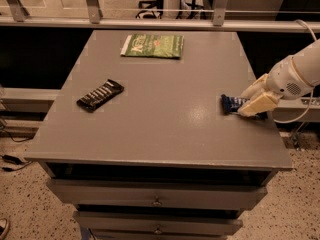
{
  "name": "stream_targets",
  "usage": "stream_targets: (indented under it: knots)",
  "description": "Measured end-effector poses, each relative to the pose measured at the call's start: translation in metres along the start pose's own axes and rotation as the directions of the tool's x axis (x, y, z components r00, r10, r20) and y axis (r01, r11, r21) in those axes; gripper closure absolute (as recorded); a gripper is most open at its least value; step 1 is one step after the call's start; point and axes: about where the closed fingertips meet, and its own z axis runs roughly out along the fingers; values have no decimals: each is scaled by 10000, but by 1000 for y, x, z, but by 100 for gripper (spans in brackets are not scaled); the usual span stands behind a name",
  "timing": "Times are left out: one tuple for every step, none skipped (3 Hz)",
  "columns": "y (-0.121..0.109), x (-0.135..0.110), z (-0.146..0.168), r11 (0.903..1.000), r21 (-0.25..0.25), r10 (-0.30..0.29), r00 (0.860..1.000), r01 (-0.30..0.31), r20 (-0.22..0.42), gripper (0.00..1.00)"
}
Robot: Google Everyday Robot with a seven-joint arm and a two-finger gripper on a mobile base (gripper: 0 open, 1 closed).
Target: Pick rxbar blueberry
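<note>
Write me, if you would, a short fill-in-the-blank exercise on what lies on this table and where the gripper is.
1. The gripper is down at the rxbar blueberry, near the picture's ____ edge of the table.
2. The flat packet at the table's far edge is ____ in colour.
3. The bar with white lettering has a ____ wrapper.
Missing words: right; green; black.

Table (pixel 165 134): plain grey top; blue bar (pixel 230 103): dark blue wrapper, pale lettering; gripper (pixel 245 104), at the blue bar near the table's right edge: cream, on a white arm (pixel 300 71); black bar (pixel 100 95): white lettering; packet (pixel 152 45): green, pale print; floor (pixel 20 204): speckled beige.
</note>
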Motion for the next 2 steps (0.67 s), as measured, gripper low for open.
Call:
stream_targets:
  knots:
    - [-1,-17,-10,9998,-198,-40,9997,45,231,96]
    - [1,-56,-30,9975,-499,-449,9944,499,958,100]
